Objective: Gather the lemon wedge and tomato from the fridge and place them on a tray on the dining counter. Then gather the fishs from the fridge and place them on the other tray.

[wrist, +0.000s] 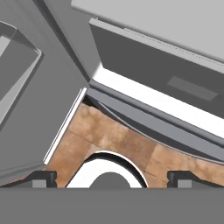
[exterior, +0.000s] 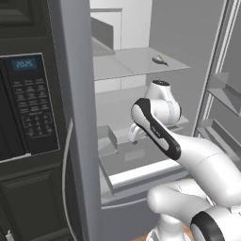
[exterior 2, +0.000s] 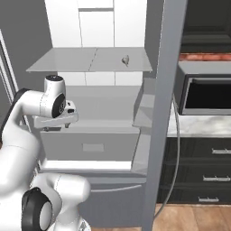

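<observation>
A small fish (exterior: 160, 60) lies on the upper shelf (exterior: 136, 63) of the open fridge (exterior 2: 113, 135) — well above the gripper (wrist: 111, 179), whose jaws stand wide and empty, pointing down at the brown floor (wrist: 109, 135).

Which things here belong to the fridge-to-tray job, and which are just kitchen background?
Job:
- fridge, doors open
- one fish on the upper shelf
- claw, open and empty, pointing down at the floor

Background:
- microwave
- wall oven panel
- dark drawers
</observation>
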Controlling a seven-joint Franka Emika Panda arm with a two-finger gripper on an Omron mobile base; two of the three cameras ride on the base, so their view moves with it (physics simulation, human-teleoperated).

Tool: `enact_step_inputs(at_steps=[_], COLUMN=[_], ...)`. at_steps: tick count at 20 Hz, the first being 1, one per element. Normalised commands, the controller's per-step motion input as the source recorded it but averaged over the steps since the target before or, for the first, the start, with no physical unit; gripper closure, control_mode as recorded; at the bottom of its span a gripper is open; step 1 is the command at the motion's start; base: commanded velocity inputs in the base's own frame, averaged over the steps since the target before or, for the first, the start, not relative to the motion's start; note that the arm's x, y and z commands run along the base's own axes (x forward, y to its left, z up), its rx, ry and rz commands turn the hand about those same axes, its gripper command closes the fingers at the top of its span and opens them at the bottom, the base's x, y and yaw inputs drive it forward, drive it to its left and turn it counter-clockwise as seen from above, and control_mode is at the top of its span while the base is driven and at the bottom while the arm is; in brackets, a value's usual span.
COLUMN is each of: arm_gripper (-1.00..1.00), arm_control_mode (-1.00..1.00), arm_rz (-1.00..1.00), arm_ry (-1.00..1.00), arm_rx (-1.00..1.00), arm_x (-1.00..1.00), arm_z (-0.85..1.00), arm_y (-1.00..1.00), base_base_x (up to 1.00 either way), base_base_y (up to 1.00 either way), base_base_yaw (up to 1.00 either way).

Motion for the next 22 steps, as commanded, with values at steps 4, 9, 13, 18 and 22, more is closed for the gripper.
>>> enact_step_inputs(at_steps=[4, 9, 13, 18, 22], arm_gripper=[-1.0, -1.0, -1.0, -1.0, -1.0], arm_control_mode=[1.0, 1.0, 1.0, 1.0, 1.0], arm_rz=[0.0, 0.0, 0.0, 0.0, 0.0], arm_ry=[0.0, 0.0, 0.0, 0.0, 0.0], arm_rx=[0.0, 0.0, 0.0, 0.0, 0.0], arm_x=[0.0, 0.0, 0.0, 0.0, 0.0], arm_z=[0.0, 0.0, 0.0, 0.0, 0.0], arm_y=[0.0, 0.0, 0.0, 0.0, 0.0], base_base_x=[0.36, 0.41, 0.38, 0.12, 0.0], base_base_y=[-0.07, -0.03, -0.02, 0.0, 0.0], base_base_yaw=[0.01, 0.02, 0.01, 0.0, 0.0])
